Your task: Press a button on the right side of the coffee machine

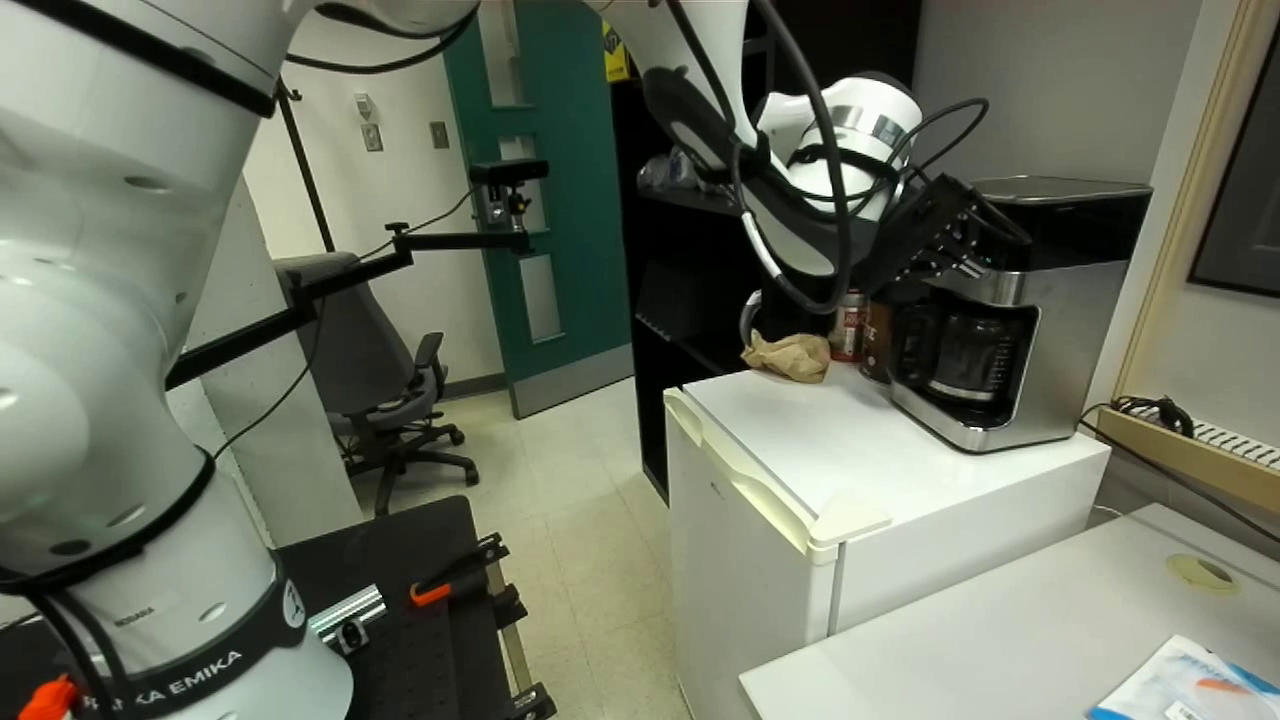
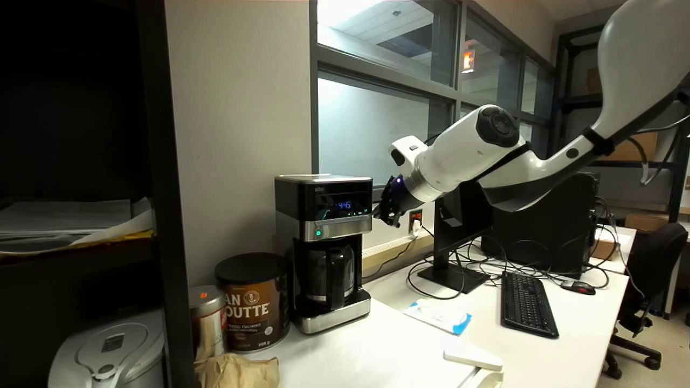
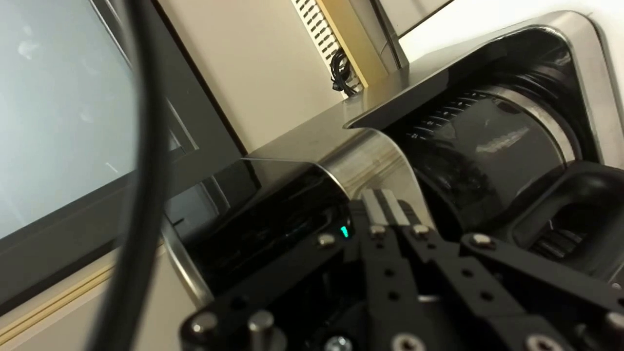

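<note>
The bench [image 1: 800, 430] (a small white fridge) carries the coffee machine [image 2: 340, 229]; the end effector [image 3: 385, 207], its fingers [image 3: 374, 209] pressed together on nothing, hangs before the front panel [image 3: 287, 214] near a green light [image 3: 344, 231], contact unclear; best to square the joined tips to the right-hand button, too small to single out, push lightly, then draw straight back; counted: one coffee machine, one brown can [image 2: 253, 307], one carafe [image 2: 318, 275], one paper bag [image 2: 237, 372], one tin [image 2: 207, 328].
</note>
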Action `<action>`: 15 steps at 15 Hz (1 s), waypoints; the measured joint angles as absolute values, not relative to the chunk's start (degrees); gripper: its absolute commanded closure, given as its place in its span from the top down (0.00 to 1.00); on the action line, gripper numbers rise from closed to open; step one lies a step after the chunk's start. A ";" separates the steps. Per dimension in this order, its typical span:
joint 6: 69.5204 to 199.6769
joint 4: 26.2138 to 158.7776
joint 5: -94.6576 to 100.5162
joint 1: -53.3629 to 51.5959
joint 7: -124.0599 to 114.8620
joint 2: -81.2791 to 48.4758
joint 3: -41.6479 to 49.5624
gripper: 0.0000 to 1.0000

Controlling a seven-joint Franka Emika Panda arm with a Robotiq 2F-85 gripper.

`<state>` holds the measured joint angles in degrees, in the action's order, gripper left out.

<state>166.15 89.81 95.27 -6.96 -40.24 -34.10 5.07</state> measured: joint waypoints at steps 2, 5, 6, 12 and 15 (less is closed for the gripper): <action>166.15 89.25 95.47 -6.96 -40.55 -34.67 4.96 0.00; 166.15 88.68 95.50 -6.95 -40.84 -35.32 4.85 0.00; 166.15 88.39 95.50 -6.95 -40.93 -35.58 4.83 0.00; 166.15 86.63 95.63 -6.93 -41.58 -36.59 4.83 0.00; 166.16 85.79 95.98 -6.86 -41.69 -36.83 4.83 0.00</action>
<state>166.16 85.79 95.98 -6.86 -41.69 -36.83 4.83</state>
